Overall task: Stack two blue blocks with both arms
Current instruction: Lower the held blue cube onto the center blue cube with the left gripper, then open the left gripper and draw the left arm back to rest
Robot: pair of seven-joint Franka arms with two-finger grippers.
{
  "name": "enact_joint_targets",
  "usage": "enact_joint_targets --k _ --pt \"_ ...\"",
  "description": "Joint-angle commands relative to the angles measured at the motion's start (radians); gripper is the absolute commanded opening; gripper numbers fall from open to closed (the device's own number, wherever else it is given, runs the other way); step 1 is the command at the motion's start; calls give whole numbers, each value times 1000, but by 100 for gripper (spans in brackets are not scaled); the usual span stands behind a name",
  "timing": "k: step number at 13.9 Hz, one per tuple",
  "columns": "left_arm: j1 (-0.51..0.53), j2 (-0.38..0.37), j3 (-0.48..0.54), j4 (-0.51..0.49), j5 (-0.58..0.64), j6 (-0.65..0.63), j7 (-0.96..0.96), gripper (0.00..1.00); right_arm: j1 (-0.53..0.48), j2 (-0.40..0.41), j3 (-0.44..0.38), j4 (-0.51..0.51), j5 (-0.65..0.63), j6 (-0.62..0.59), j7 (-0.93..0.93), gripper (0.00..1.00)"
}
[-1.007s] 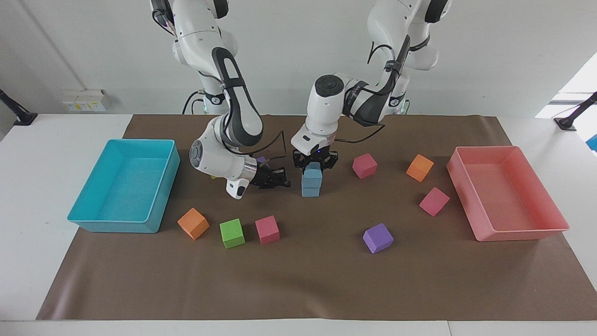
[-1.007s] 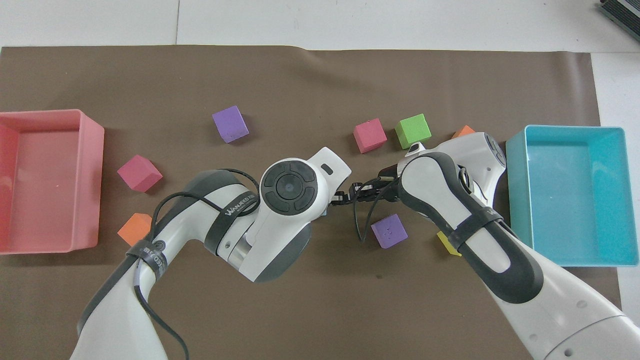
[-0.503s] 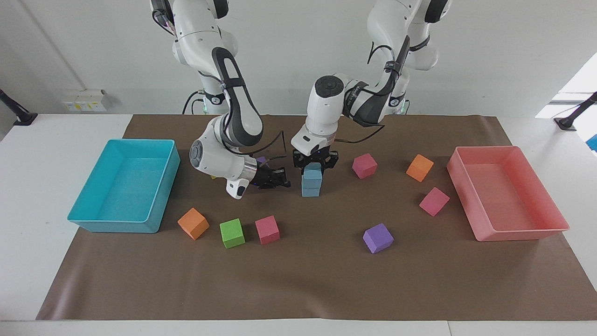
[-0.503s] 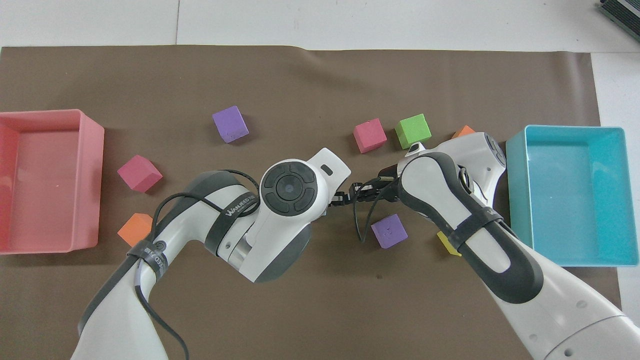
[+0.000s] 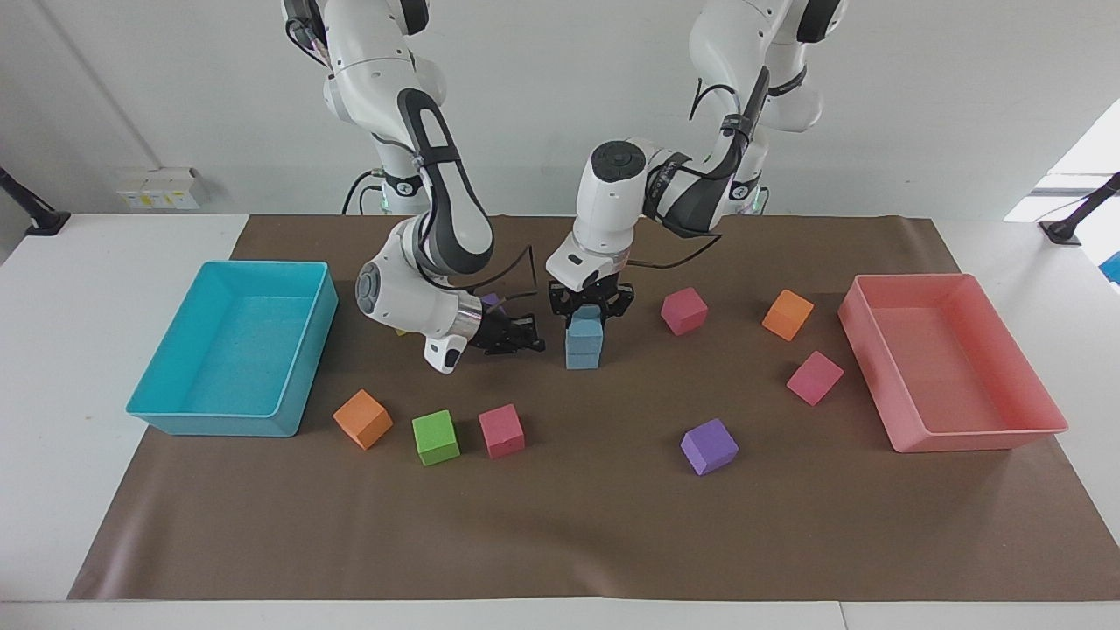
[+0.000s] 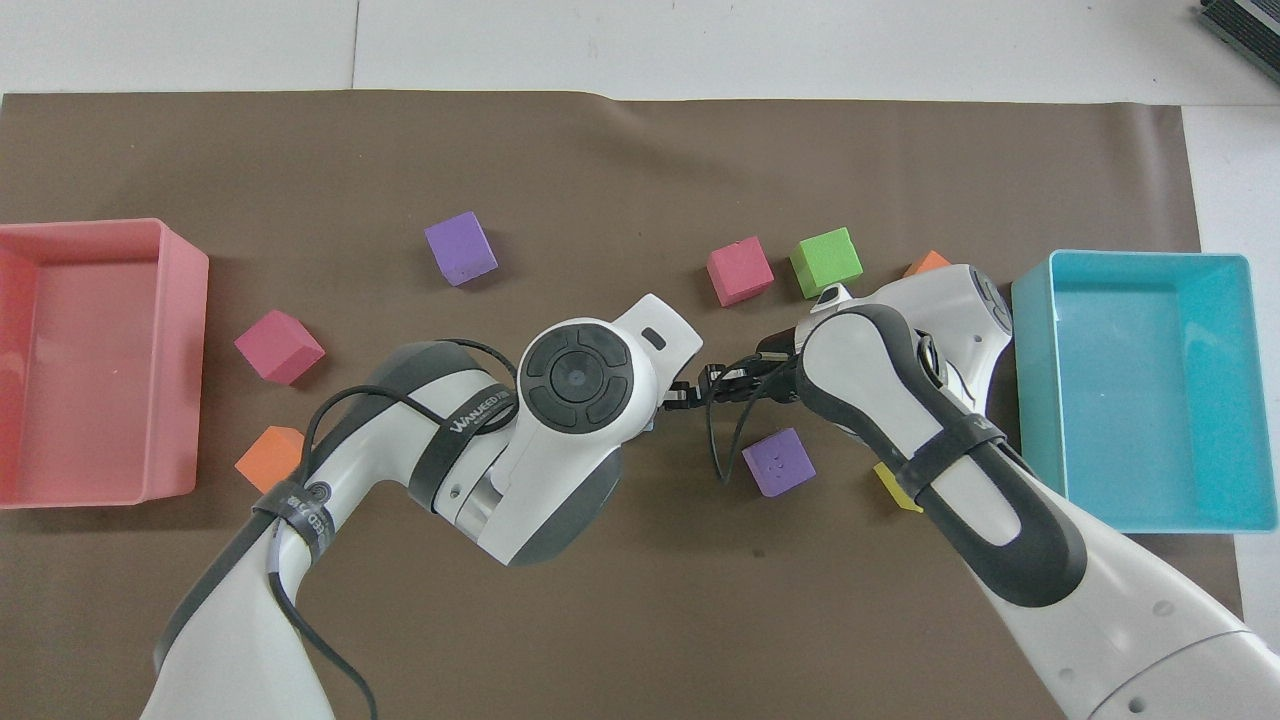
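Two blue blocks (image 5: pixel 584 343) stand stacked mid-mat, one squarely on the other, a touch nearer the robots than the pink cube (image 5: pixel 501 430) and green cube (image 5: pixel 435 437). The left gripper (image 5: pixel 589 308) comes straight down on the stack, its fingers clamped on the upper block's sides. From overhead that arm's wrist hides the stack entirely. The right gripper (image 5: pixel 528 336) lies low and sideways just beside the stack, toward the right arm's end, fingers pinched together on nothing, tips pointing at the blocks but apart from them. In the overhead view it shows as a dark tip (image 6: pixel 690 392) poking out between the two arms.

Around them on the brown mat (image 5: pixel 560 525): an orange cube (image 5: pixel 362 419) by the green one, a purple cube (image 5: pixel 709 446) farther out, another purple cube (image 6: pixel 778 462) close to the right arm. The turquoise tray (image 5: pixel 157 409) sits at the right arm's end of the counter (image 5: pixel 52 350), the pink tray (image 5: pixel 980 433) at the left arm's end.
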Motion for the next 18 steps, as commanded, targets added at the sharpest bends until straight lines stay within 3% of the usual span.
enact_joint_targets --k 1,3,9,14,18 --pt "-8 -12 8 -21 -12 10 -3 54 -1 -4 4 -13 40 23 -21 0" --pt "-8 -12 8 -19 -12 1 2 100 -1 -4 4 -13 40 23 -21 0" --pt "10 -61 18 -13 -12 -37 -3 100 -1 -4 4 -14 40 23 -21 0" --pt "82 -171 18 -21 -12 -196 57 100 -1 -4 4 -14 40 23 -19 0" --pt "217 -268 20 -12 -10 -286 207 100 -1 -4 4 -14 40 23 -19 0"
